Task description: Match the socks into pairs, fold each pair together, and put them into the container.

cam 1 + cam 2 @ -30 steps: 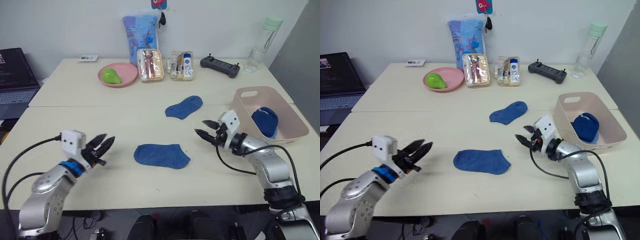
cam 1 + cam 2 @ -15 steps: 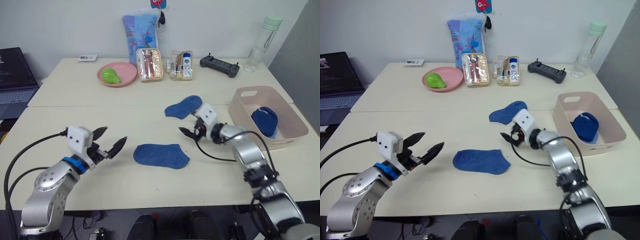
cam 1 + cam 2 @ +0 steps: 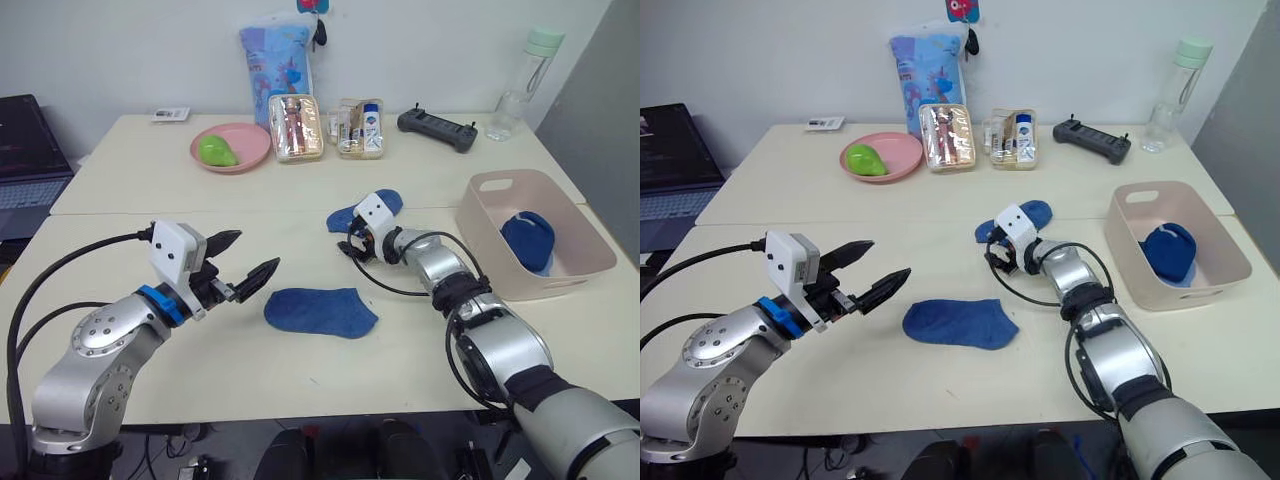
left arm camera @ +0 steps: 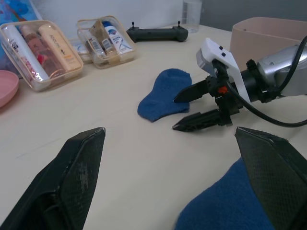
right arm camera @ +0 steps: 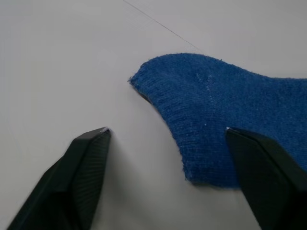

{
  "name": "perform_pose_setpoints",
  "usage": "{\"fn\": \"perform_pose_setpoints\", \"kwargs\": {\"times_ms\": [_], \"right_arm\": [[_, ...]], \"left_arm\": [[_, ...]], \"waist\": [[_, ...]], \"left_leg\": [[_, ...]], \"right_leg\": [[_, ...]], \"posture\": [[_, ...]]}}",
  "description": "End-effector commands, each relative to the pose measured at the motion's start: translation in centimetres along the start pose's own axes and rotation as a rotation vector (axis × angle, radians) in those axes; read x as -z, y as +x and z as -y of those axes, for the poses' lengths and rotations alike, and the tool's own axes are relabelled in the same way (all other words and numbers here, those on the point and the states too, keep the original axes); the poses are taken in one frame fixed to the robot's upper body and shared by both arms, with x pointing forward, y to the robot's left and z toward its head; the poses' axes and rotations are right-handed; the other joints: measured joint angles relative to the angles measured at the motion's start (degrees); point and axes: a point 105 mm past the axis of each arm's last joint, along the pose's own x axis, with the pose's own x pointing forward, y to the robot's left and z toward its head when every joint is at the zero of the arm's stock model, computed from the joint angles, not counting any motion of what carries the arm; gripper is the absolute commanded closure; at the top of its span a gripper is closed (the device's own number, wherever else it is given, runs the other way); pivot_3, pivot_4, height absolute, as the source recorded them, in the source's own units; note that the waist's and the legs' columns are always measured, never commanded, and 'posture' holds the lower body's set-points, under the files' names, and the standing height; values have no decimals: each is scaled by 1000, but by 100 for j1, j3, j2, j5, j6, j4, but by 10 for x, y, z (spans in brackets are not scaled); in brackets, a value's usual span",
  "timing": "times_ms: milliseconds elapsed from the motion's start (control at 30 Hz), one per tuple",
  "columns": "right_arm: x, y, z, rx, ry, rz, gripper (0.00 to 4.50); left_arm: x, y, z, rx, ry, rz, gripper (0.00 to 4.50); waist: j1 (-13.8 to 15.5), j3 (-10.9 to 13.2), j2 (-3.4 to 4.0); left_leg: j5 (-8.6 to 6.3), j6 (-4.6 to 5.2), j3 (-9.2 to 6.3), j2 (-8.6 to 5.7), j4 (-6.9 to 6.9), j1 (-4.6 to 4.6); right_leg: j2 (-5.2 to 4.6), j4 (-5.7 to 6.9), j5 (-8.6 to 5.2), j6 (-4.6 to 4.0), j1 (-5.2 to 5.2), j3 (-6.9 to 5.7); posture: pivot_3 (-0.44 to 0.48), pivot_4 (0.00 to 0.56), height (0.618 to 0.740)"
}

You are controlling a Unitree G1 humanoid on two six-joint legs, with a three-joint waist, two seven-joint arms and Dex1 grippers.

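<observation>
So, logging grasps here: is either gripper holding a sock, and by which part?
Nothing is held. The left gripper and right gripper are both open; the right sits beside the far sock.

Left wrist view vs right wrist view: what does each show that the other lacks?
Left wrist view adds: the right pincer seen from outside, open beside the farther sock; the nearer sock; the container; two clear boxes; a black controller.
Right wrist view adds: a close look at that farther sock's knit and its end, lying flat between the right pincer's spread fingers.
Shared: the farther sock on the pale table.
</observation>
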Motion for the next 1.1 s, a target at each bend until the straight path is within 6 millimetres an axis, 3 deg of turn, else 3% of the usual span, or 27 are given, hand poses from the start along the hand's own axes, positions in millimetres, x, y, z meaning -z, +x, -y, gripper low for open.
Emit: {"fn": "perform_pose_setpoints", "kwargs": {"times_ms": [33,300,433,600,733,867,1067,1100], "right_arm": [[-4,0,9,44,15,12,1680],[-3,-2,17,81,53,15,4479],[-16,-2,6,-20,36,84,4479],[-33,-14,-19,-252,-298,168,4479],[-51,-57,-48,-530,-399,344,4479],[-33,-105,-79,-777,-402,326,4479],[-29,-127,-95,-845,-388,307,4479],[-21,-130,-102,-869,-408,305,4479]], "left_arm": [[-12,-2,4,-1,30,40,0],[-12,-2,6,-10,26,46,0],[-11,-4,6,-4,14,37,0],[-14,-15,-3,4,-55,16,0],[-18,-25,-25,-8,-105,-11,0],[-14,-15,-28,37,-115,-50,0],[-2,-3,-25,85,-104,-105,0],[5,8,-24,109,-92,-132,0]], "waist": [[2,0,0],[2,0,0],[0,0,1],[-12,2,3],[21,6,6],[46,9,12],[-1,9,11],[7,10,12]], "left_leg": [[1,-2,-1,0,0,2],[3,-3,-2,0,-2,2],[3,-3,-1,0,-3,2],[3,-3,-2,2,-4,0],[3,-3,-14,4,-4,-4],[3,-3,-20,1,-4,-7],[3,-4,-20,4,-5,7],[4,-4,-21,6,-6,7]], "right_leg": [[0,2,0,-1,1,-1],[0,1,1,-2,2,-1],[0,1,1,-2,2,-1],[2,1,0,-2,-2,-3],[3,-3,0,-1,1,-11],[0,-10,-1,1,5,-16],[3,2,1,-3,2,-12],[5,2,1,-4,2,-14]], "posture": [[0,150,740],[0,150,740],[0,150,740],[0,150,740],[0,150,740],[0,150,740],[0,150,740],[0,150,740]]}}
